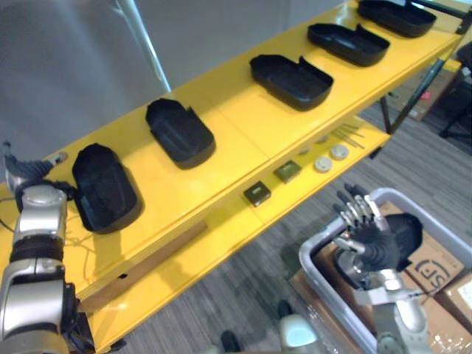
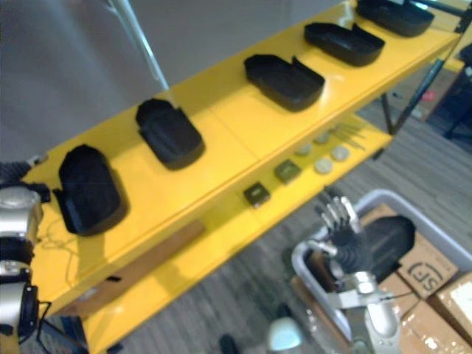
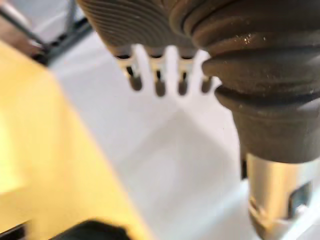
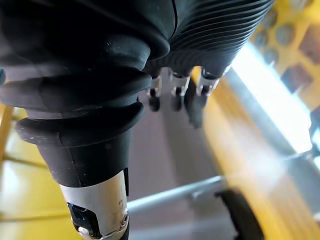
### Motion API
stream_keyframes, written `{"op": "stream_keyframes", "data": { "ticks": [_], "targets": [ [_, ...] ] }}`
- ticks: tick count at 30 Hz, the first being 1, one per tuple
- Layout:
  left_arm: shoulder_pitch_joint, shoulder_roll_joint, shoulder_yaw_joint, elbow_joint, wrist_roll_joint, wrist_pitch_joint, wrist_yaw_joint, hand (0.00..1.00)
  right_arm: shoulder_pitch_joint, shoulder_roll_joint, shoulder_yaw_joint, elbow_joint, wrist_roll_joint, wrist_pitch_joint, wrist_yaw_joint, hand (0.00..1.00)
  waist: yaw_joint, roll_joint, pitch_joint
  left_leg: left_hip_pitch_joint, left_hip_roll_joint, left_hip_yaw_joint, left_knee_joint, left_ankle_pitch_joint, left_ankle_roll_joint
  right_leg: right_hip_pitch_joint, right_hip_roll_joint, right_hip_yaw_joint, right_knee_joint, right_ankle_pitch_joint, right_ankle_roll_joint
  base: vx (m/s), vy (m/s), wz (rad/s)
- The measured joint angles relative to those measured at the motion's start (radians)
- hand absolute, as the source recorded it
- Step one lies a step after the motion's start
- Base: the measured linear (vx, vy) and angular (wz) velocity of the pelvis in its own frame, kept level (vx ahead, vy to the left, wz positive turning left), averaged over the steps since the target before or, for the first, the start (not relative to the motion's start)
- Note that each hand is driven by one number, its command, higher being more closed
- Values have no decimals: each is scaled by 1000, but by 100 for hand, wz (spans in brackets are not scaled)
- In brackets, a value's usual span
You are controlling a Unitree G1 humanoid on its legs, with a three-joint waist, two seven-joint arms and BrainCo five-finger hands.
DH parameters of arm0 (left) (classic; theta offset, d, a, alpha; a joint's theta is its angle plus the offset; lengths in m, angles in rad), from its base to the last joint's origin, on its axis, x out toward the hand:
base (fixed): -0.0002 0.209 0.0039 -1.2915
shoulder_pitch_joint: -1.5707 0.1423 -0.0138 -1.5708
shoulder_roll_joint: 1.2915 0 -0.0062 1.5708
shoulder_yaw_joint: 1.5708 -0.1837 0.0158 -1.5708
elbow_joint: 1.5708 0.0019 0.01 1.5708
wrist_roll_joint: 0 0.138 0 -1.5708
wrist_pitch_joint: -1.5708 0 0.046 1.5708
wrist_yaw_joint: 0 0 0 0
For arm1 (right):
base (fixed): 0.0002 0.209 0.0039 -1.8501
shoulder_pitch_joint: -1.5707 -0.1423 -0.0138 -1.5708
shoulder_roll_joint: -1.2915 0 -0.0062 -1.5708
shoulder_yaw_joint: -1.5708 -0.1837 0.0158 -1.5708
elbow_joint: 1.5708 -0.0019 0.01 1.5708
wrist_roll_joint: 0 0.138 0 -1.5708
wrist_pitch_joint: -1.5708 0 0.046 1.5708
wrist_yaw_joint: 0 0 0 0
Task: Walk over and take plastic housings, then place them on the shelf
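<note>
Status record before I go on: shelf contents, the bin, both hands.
top shelf: five black housings in a row, apart from each other
lower shelf: two small boxes, discs, wooden strip
bin: grey, beside the shelf, dark part inside
left hand: open, empty, by the shelf's left end
right hand: open, empty, above the bin
</note>
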Motion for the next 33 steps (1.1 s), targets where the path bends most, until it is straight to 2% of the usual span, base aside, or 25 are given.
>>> {"op": "stream_keyframes", "data": {
  "ticks": [3,4,7,9,12,14,15,16,19,21,22,26,28,30,31,32,33],
  "targets": [
    [29,-22,1,-94,0,-60,39,0,-56,-1,20,4,-20,-37,-35,0,31,-5,-25,2,1,-14,-4,4,-2,16,0,-16,-16,2,0,47,-22,18],
    [42,-34,5,-129,0,-70,46,0,-69,-2,25,4,-33,-48,-48,0,31,-6,-29,4,1,-27,-6,5,-2,27,-1,-28,-22,2,0,48,-16,34],
    [156,-113,60,-321,11,-133,96,0,-130,-5,63,4,-56,-75,-98,0,49,-7,-76,24,-1,-58,-39,19,-2,54,-3,-62,-36,2,0,61,-8,31],
    [290,-206,142,-474,47,-171,148,0,-172,-4,80,4,-77,-91,-134,0,78,-8,-97,36,-3,-81,-40,19,-2,85,-6,-87,-54,2,0,42,-12,26],
    [432,-291,201,-605,62,-204,186,0,-189,-3,84,7,-80,-89,-159,0,110,-15,-117,34,-4,-110,-41,20,-3,107,-7,-120,-74,3,1,7,-27,36],
    [578,-404,259,-716,77,-240,217,0,-206,7,84,19,-80,-87,-168,0,146,-26,-128,36,-5,-139,-41,23,-5,133,-8,-145,-92,3,1,-10,-35,34],
    [617,-434,267,-738,76,-246,225,0,-210,15,87,24,-82,-86,-173,0,151,-30,-132,35,-6,-149,-41,24,-5,138,-9,-159,-95,3,2,-26,-45,46],
    [717,-509,282,-770,67,-263,239,0,-222,36,94,39,-100,-86,-182,0,174,-37,-146,34,-7,-164,-51,32,-7,145,-10,-177,-101,3,1,-22,-35,33],
    [859,-625,288,-771,34,-262,257,0,-227,61,111,57,-115,-79,-181,0,202,-52,-155,26,-11,-195,-54,35,-8,164,-12,-207,-117,3,2,-37,-35,37],
    [957,-694,291,-673,-81,-265,261,0,-236,74,124,73,-123,-77,-179,0,223,-66,-166,17,-15,-216,-75,47,-7,165,-14,-234,-129,3,2,-47,-29,35],
    [970,-703,295,-624,-97,-265,261,0,-243,74,125,83,-123,-77,-178,0,228,-68,-167,18,-16,-217,-81,50,-6,164,-15,-240,-130,3,2,-32,-21,18],
    [1005,-736,314,-238,-132,-260,241,0,-305,70,143,165,-123,-77,-178,0,250,-90,-176,11,-22,-220,-85,53,-6,161,-22,-247,-130,3,4,-8,-1,5],
    [1006,-736,316,-73,-160,-251,177,0,-340,63,171,171,-123,-63,-177,0,252,-105,-186,-2,-23,-222,-85,54,-5,149,-24,-247,-130,4,5,23,10,5],
    [1007,-736,315,87,-174,-222,41,0,-391,57,216,180,-125,-39,-172,0,254,-125,-180,0,-24,-223,-85,55,-5,151,-24,-247,-130,4,5,0,0,0],
    [1005,-735,314,119,-192,-207,-3,0,-402,58,225,189,-127,-33,-170,0,256,-127,-179,1,-25,-223,-85,55,-5,152,-24,-247,-130,4,5,0,0,0],
    [1005,-736,313,163,-206,-178,-61,0,-424,58,243,210,-138,-22,-168,0,259,-135,-183,2,-25,-223,-85,55,-5,154,-25,-247,-130,4,5,0,0,0],
    [1005,-736,309,216,-204,-148,-147,0,-444,58,259,231,-152,-5,-158,0,262,-138,-185,2,-27,-223,-85,55,-5,154,-26,-247,-130,4,5,0,0,0]
  ]
}}
